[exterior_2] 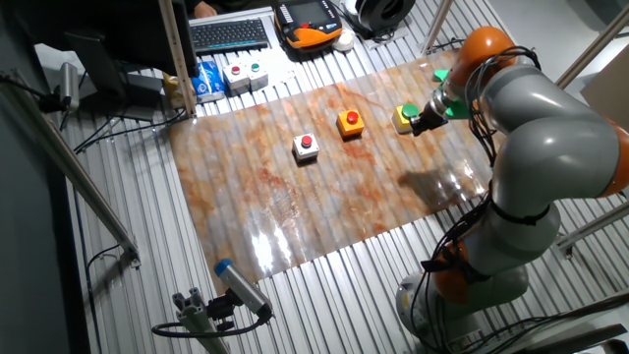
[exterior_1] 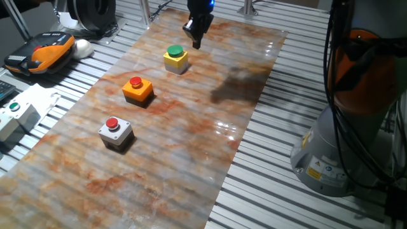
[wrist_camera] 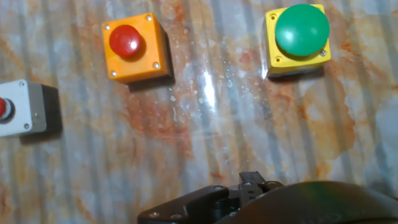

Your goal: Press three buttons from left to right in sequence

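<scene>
On the marbled mat (exterior_1: 191, 146), the gripper (exterior_1: 196, 42) hangs beside the yellow button (exterior_1: 175, 58); finger state unclear. Three buttons: yellow, orange (exterior_1: 137, 89), grey (exterior_1: 115, 132).

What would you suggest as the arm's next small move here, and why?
Probably travel along the row toward the grey button box. The gripper hovers beside the yellow box with the green cap, while the grey box lies at the opposite end, beyond the orange box, and looks like the left-hand start.
</scene>
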Action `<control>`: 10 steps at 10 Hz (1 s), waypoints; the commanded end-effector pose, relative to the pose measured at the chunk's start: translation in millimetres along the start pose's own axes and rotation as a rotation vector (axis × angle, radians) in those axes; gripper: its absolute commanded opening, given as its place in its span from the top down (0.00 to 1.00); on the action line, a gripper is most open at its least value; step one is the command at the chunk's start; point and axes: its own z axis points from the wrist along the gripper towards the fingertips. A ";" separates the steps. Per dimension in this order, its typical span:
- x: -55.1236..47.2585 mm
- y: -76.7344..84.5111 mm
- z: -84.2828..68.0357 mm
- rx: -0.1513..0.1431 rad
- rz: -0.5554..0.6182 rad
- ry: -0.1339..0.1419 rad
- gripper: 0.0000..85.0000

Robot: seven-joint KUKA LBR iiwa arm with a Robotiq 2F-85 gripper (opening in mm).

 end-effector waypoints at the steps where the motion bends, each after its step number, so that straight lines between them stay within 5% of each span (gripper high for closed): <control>1: 2.0 -1.9 0.2 -0.003 0.002 0.001 1.00; 10: 28.9 -17.9 7.4 -0.011 -0.004 -0.014 1.00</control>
